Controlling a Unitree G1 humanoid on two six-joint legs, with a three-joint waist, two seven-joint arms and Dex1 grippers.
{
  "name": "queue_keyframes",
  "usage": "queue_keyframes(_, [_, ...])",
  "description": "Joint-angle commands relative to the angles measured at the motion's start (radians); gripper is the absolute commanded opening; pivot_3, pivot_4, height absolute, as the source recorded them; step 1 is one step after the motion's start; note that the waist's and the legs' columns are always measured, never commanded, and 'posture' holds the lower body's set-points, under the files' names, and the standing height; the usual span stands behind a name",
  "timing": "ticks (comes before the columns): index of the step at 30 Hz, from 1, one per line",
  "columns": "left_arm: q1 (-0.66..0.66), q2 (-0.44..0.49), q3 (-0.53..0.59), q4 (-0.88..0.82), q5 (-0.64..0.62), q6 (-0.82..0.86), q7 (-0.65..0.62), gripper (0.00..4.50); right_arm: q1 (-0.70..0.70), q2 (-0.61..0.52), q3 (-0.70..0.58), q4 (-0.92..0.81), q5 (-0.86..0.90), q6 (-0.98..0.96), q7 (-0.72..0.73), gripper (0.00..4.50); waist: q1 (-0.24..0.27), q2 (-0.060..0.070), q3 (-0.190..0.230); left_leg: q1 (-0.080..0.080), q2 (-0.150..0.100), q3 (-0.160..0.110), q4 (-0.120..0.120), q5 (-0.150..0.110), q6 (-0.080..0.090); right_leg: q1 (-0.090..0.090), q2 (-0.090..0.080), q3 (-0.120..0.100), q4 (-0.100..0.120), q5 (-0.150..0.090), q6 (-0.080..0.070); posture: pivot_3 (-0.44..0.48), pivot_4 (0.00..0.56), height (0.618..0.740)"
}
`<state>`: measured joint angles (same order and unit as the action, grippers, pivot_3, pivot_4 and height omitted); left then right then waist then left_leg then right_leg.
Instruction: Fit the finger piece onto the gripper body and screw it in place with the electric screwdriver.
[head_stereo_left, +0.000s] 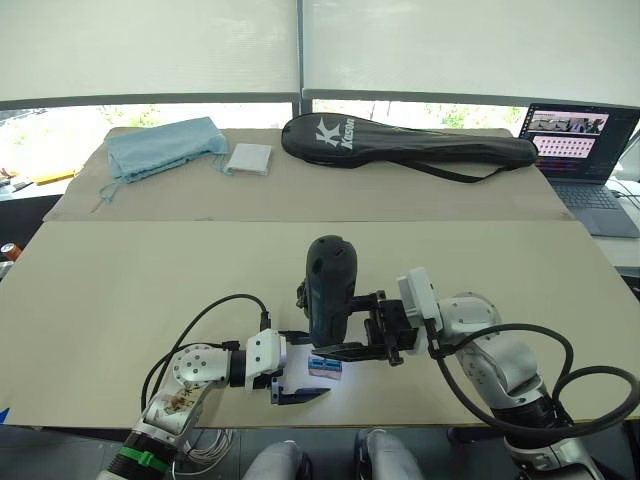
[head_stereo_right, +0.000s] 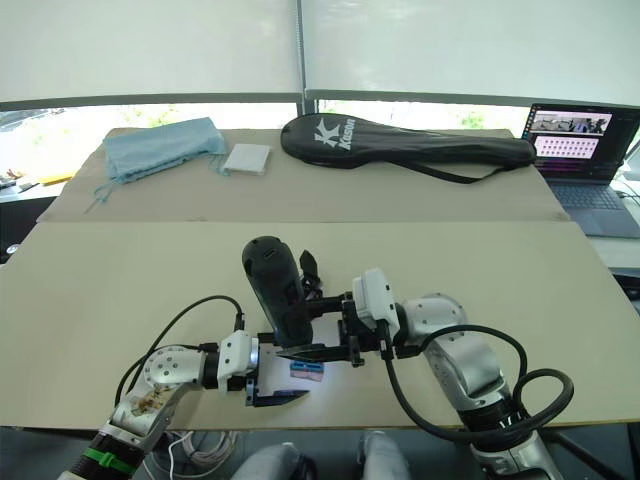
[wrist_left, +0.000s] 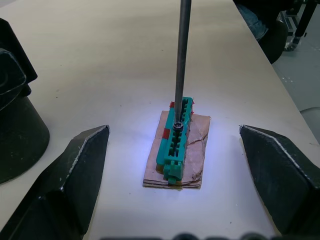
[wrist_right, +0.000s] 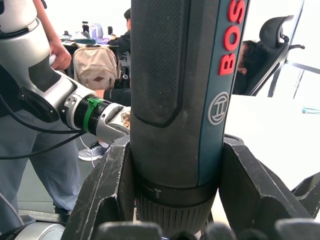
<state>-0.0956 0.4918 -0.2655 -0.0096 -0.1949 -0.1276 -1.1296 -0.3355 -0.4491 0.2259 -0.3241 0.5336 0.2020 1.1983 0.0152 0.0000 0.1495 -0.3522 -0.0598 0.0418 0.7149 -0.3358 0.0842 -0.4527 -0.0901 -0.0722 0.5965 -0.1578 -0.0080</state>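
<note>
My right gripper (head_stereo_left: 338, 326) is shut on the electric screwdriver (head_stereo_left: 330, 285), a thick black cylinder with red lettering (wrist_right: 175, 100), held upright near the table's front edge. Its thin metal bit (wrist_left: 182, 60) comes down onto a screw in a small green-and-tan block (wrist_left: 175, 145), lit by the tool's light. My left gripper (wrist_left: 174, 131) is open, one finger on each side of that block (head_stereo_left: 325, 367) without touching it. The gripper body (head_stereo_right: 308, 270) stands just behind the screwdriver, its pointed finger sticking up and its round black base (wrist_left: 17, 130) beside my left gripper. The finger piece is hidden or out of view.
A long black racket bag (head_stereo_left: 400, 140), a blue cloth (head_stereo_left: 165, 145) and a white packet (head_stereo_left: 248, 158) lie on the far table. A laptop (head_stereo_left: 580, 150) sits at the far right. People (wrist_right: 45, 125) stand past the table's front edge.
</note>
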Motion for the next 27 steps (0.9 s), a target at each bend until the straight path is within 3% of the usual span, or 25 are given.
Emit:
queue_keyframes(1, [0.021, -0.003, -0.032, 0.028, 0.017, 0.027, 0.007, 4.39, -0.001, 0.003, -0.004, -0.035, 0.016, -0.010, 0.002, 1.91, 0.000, 0.000, 0.000, 0.000, 0.000, 0.000, 0.000, 0.000, 0.000, 0.000, 0.000, 0.000, 0.000, 0.000, 0.000, 0.000, 0.150, 0.740])
queue_keyframes(27, [0.023, -0.002, -0.030, 0.013, 0.018, 0.046, 0.018, 4.39, -0.017, -0.028, 0.021, -0.014, -0.035, 0.014, -0.001, 1.91, 0.000, 0.000, -0.001, 0.000, 0.000, 0.000, 0.000, 0.000, 0.000, 0.000, 0.000, 0.000, 0.000, 0.000, 0.000, 0.000, 0.150, 0.740])
